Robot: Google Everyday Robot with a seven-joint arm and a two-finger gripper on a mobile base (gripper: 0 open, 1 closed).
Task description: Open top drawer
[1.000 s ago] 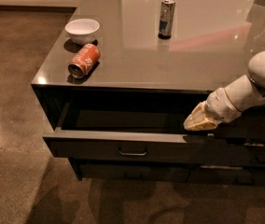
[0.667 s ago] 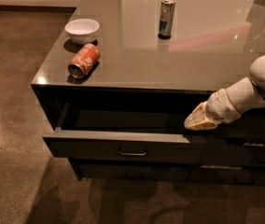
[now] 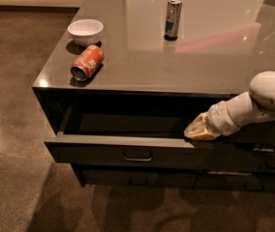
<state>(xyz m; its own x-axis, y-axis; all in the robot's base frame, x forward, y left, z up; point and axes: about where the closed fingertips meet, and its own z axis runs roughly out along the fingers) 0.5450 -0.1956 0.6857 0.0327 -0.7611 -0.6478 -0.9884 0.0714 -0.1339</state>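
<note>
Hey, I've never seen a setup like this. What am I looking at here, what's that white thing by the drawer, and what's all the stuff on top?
The white thing is a robot's arm, reaching in from the right. Its tip, the gripper, sits at the right end of the top drawer, on the front's upper edge. Whether it grips that edge cannot be seen, and no loose object shows in it. The drawer is pulled partly out, and nothing touches its handle. There is one picture, taken from above and in front of the cabinet. On top are a white bowl, an orange can lying on its side, and a second can standing upright.
</note>
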